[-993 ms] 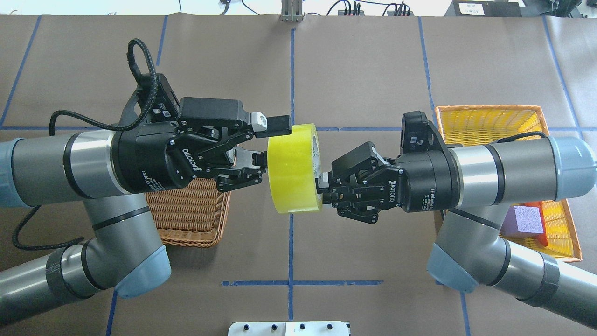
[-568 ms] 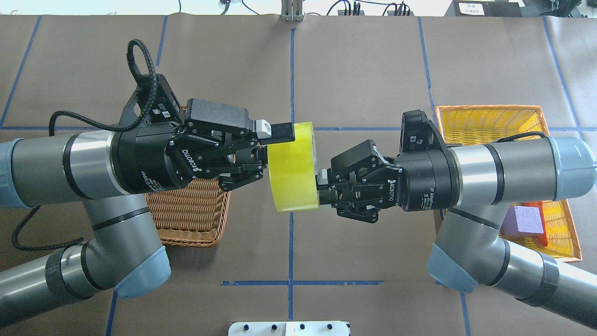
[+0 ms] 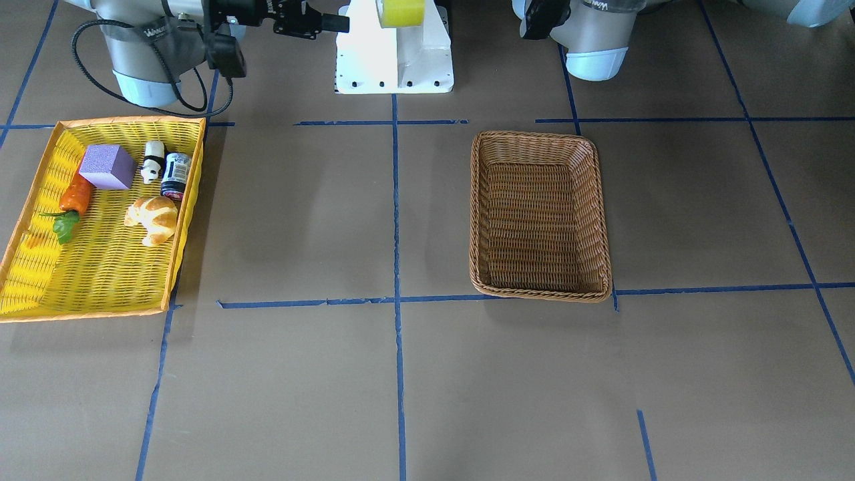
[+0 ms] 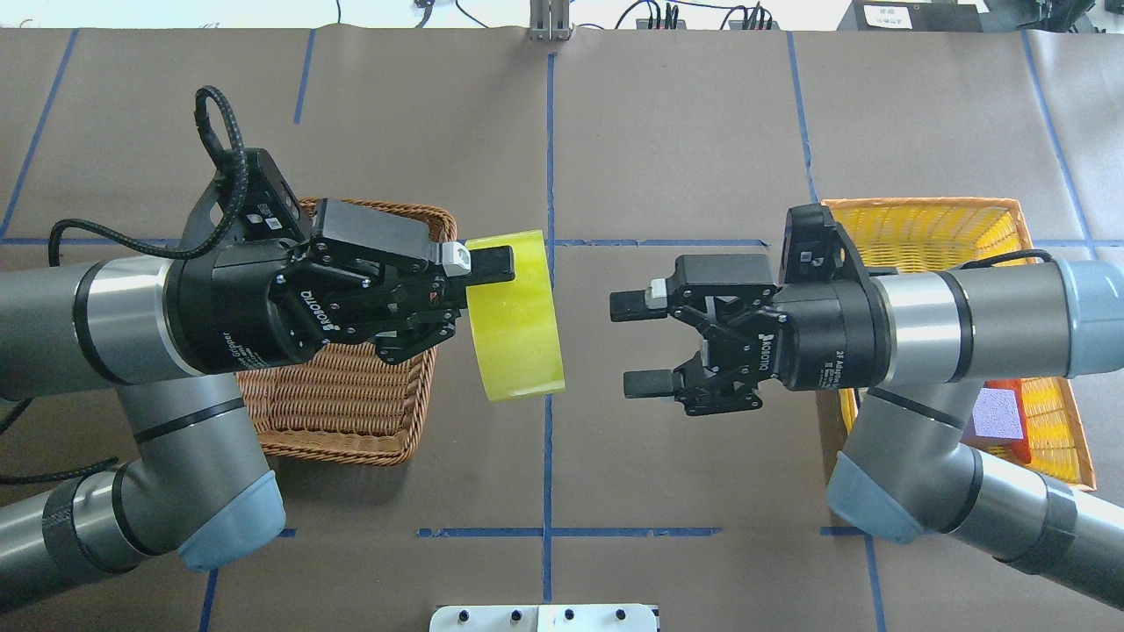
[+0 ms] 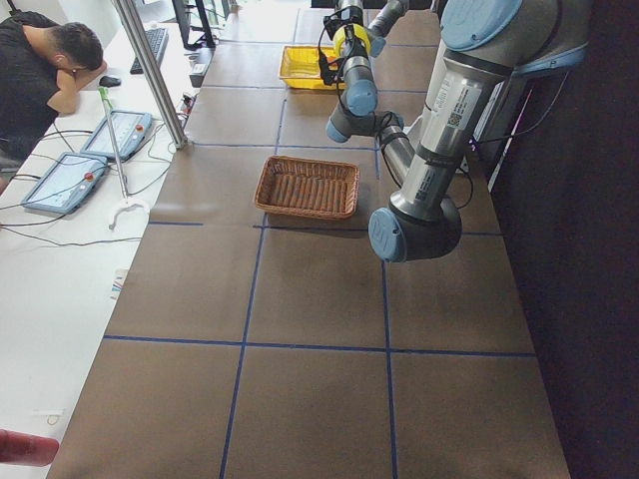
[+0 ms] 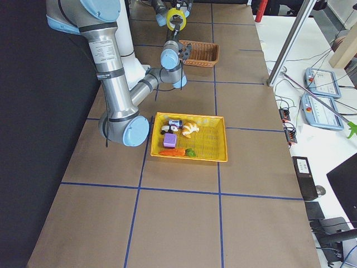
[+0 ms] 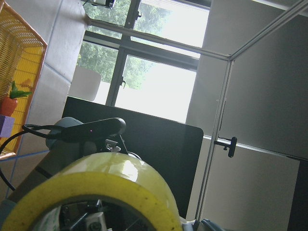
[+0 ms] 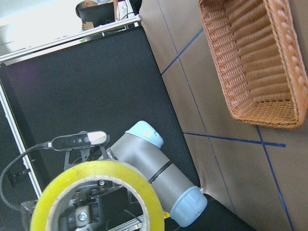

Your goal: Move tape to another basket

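Left gripper [image 4: 476, 294]: closed on the wide roll of translucent yellow packing tape [image 4: 516, 314]. My upper finger [image 4: 492, 263] lies flat against the roll's outer face. The opposing finger is hidden behind the roll, so I cannot confirm where it bears. My left wrist camera shows the roll's rim close against the lens.

Tape position: held in the air, clear of the brown paper-covered table [image 4: 685, 132] and in neither basket. From overhead it hangs edge-on and slightly tilted. It sits just beside the near corner of the rectangular brown woven wicker basket [image 3: 541, 292], between that basket and my right gripper [image 4: 632, 344].

Right gripper: jaws spread wide, nothing between them. The fingertips point at the tape across a plain gap, with no contact.

Other items: the flat yellow tray with the orange rim [image 3: 127, 121] lies on my right side. It carries a purple block [image 3: 107, 167], a carrot [image 3: 75, 197], a croissant [image 3: 153, 217] and a small can [image 3: 176, 175].
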